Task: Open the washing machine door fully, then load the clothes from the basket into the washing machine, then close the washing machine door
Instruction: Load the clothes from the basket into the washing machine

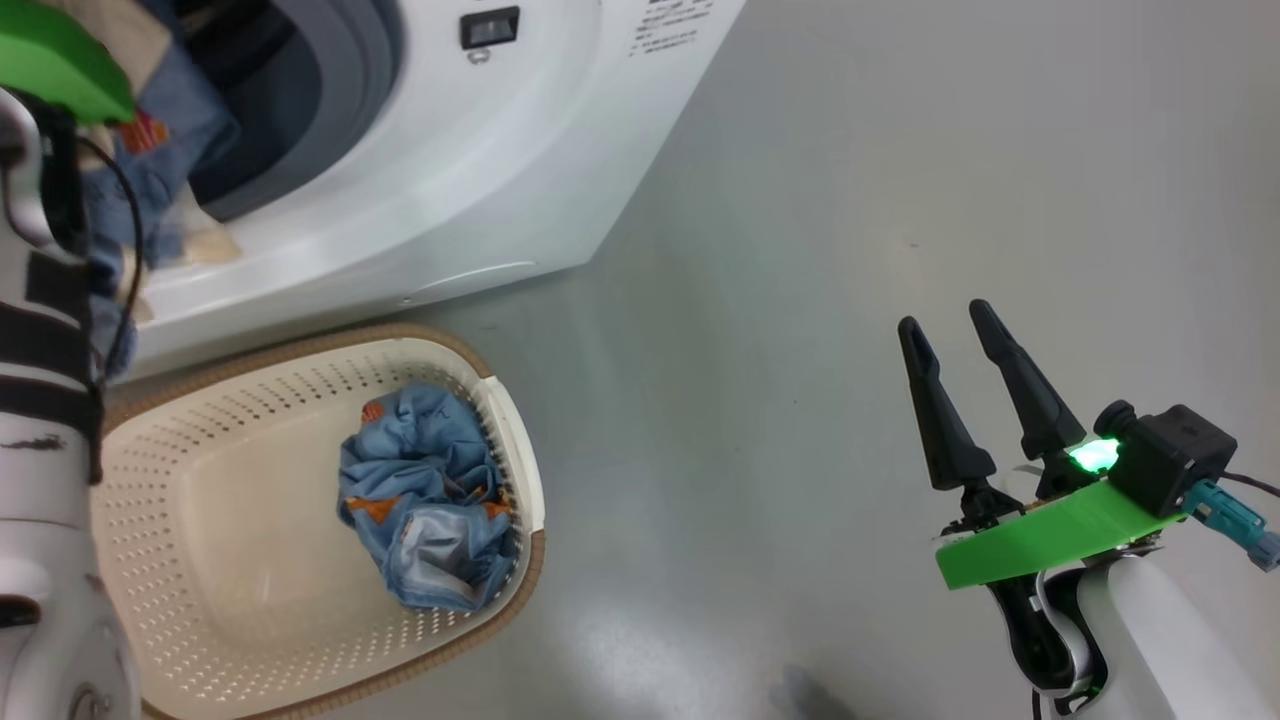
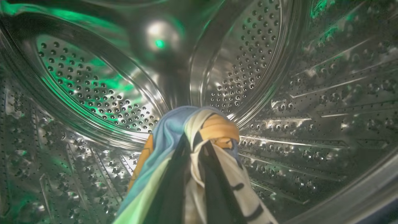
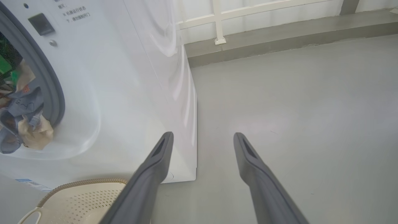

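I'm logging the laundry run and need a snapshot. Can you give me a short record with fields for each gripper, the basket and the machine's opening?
left gripper: shut on a bundle of clothes, inside the steel drum
right gripper: open, holding nothing, above the floor
basket: on the floor in front of the washing machine; one crumpled blue garment in it
opening: blue and cream cloth hangs out over the grey gasket
loading: not finished
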Robot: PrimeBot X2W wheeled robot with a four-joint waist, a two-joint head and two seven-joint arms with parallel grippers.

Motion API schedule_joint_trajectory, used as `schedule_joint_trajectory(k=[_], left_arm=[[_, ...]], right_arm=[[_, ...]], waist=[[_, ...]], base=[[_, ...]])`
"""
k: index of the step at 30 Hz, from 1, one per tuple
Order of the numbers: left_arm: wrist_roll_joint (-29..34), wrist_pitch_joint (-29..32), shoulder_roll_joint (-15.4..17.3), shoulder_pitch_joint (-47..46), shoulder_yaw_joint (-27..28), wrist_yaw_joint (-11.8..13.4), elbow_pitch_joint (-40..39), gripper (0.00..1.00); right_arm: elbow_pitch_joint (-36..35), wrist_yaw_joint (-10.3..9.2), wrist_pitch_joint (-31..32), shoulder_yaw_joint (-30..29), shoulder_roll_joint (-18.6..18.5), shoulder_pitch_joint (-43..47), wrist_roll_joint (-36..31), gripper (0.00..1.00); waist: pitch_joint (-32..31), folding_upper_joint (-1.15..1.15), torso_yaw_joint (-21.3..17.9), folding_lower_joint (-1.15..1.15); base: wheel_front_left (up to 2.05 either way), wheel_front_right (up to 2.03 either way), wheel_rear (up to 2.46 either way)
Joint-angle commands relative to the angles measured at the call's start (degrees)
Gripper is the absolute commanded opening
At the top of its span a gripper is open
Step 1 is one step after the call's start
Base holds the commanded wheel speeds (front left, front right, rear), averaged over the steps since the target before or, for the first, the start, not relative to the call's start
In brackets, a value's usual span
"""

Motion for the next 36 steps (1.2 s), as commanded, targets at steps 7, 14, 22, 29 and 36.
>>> schedule_joint_trajectory(k=[7,14,22,29,36], left_arm=[[1.04,-0.37,3.3,-1.85,1.31,0.41,-10.5,0.0],[2.01,-0.37,3.73,-1.11,2.21,0.09,-18.69,0.0],[2.69,-0.37,3.38,1.06,3.39,0.2,-21.49,0.0],[3.42,-0.37,3.25,1.95,2.98,0.08,-13.49,1.0],[3.5,-0.37,2.62,2.19,2.23,-0.15,-7.32,1.0]], right_arm=[[-1.41,0.26,-0.47,1.5,-0.28,-1.07,0.25,1.0],[-1.63,0.26,-0.47,1.5,0.2,-1.6,0.22,1.0],[-1.65,0.26,-0.47,1.62,0.42,-2.08,0.37,1.0],[-1.51,0.26,-0.47,1.52,0.41,-2.2,0.4,1.0],[-1.42,0.26,-0.47,1.09,-0.13,-2.22,0.28,1.0]], waist=[[1.85,0.0,-1.19,0.0],[2.95,0.0,-1.45,0.0],[3.59,0.0,-1.39,0.0],[3.38,0.0,-1.09,0.0],[2.41,0.0,-0.27,0.0]], base=[[0.0,0.0,0.0],[0.0,0.0,0.0],[0.0,0.0,0.0],[0.0,0.0,0.0],[0.0,0.0,0.0]])
